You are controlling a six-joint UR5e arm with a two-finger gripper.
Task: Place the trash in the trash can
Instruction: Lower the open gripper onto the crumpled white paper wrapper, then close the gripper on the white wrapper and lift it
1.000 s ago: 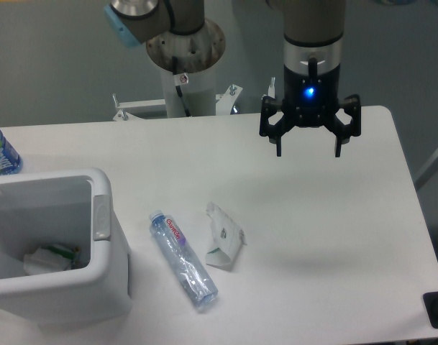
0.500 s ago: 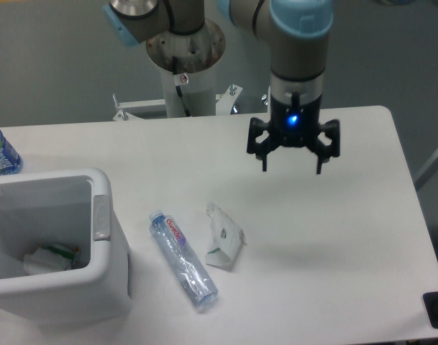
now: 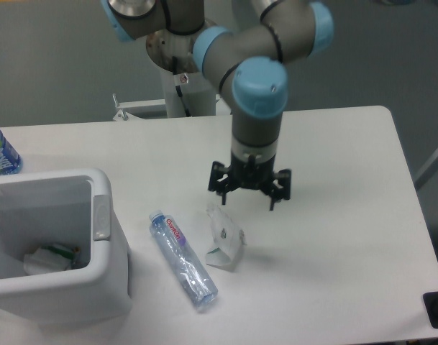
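Two bottles [image 3: 183, 260] [image 3: 0, 152], one wrapper [image 3: 224, 237], one bin [image 3: 53, 248] holding perhaps one scrap [image 3: 49, 259].

single fixed camera, high in front of the table [image 3: 348, 237], angled down toward the arm's base [image 3: 184, 43], mid-range, most of tabletop in frame, left and near edges cropped, mounting probably overhead

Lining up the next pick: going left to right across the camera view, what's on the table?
Blue-labelled bottle → trash can → crushed bottle → crumpled wrapper, with the open gripper above its right side.
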